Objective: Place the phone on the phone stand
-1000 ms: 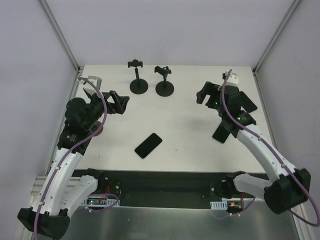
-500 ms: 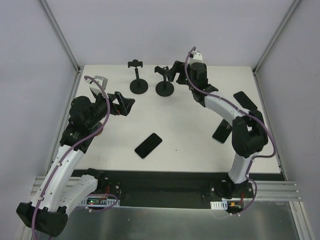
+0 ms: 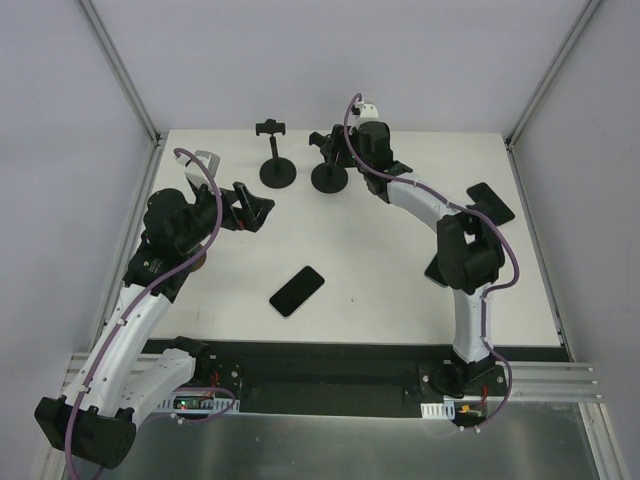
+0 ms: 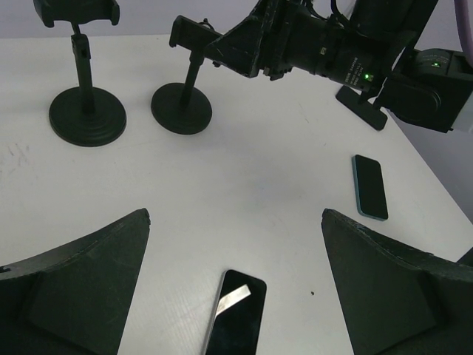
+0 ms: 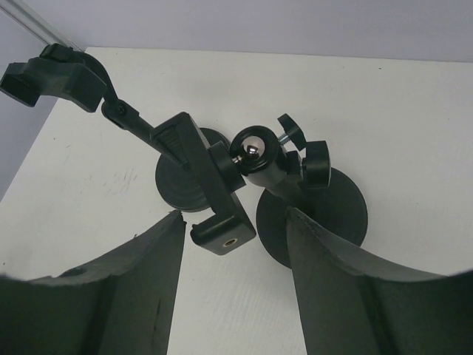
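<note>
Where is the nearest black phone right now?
Top view: the black phone lies flat left of centre, near the front edge of the table, nearer the bases than the left gripper.

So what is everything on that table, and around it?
table: one, white, inside a pale enclosure.
left phone stand: one, black, table's far edge, upright.
right phone stand: one, black, beside it, head tilted.
centre phone: one, black, mid-table, near side.
teal-edged phone: one, dark, right side.
far-right phone: one, black, near the right edge.
left fingers: two, black, wide open above the table's left side.
right fingers: two, black, apart, at the right phone stand's head.
</note>
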Tool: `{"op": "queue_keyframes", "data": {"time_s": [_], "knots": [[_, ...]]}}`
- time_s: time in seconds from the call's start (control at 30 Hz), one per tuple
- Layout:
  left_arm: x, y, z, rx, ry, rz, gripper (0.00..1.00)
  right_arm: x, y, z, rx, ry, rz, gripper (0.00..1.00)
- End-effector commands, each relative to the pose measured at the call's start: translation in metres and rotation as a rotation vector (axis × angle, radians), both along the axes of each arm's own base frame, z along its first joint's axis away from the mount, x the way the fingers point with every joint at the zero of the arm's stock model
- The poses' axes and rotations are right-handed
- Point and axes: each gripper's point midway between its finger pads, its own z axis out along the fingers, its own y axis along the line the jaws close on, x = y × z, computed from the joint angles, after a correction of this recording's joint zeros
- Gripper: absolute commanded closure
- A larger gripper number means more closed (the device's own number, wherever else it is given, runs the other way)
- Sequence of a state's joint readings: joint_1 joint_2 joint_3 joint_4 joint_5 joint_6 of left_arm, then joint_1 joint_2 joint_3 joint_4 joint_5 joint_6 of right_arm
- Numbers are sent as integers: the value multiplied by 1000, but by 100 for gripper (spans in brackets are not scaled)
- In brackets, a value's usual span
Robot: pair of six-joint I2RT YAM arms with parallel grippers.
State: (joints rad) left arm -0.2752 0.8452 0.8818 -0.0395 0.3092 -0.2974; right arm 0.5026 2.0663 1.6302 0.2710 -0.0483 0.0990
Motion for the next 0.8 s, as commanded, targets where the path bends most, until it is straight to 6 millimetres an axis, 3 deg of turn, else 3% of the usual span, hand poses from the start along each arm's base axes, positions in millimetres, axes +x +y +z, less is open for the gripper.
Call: {"op": "queue_keyframes", "data": {"time_s": [0.0, 0.3, 0.4, 0.5, 0.53, 0.6, 0.77], "knots": [[-2, -6, 18, -30, -46, -27, 1, 5, 8, 28, -29, -92, 11, 43], [1, -5, 15, -24, -40, -19, 1, 8, 13, 21, -116, -107, 31, 66], [2, -5, 13, -18, -37, -16, 1, 4, 15, 25, -129, -116, 46, 79], [4, -4, 11, -12, -34, -12, 1, -6, 19, 33, -150, -142, 89, 99], [4, -4, 10, -12, -33, -11, 1, -12, 22, 43, -144, -161, 126, 99], [3, -4, 11, -10, -37, -11, 1, -21, 25, 43, -163, -176, 187, 99], [4, -3, 11, -6, -40, -7, 1, -64, 41, 65, -137, -245, 422, 99]]}}
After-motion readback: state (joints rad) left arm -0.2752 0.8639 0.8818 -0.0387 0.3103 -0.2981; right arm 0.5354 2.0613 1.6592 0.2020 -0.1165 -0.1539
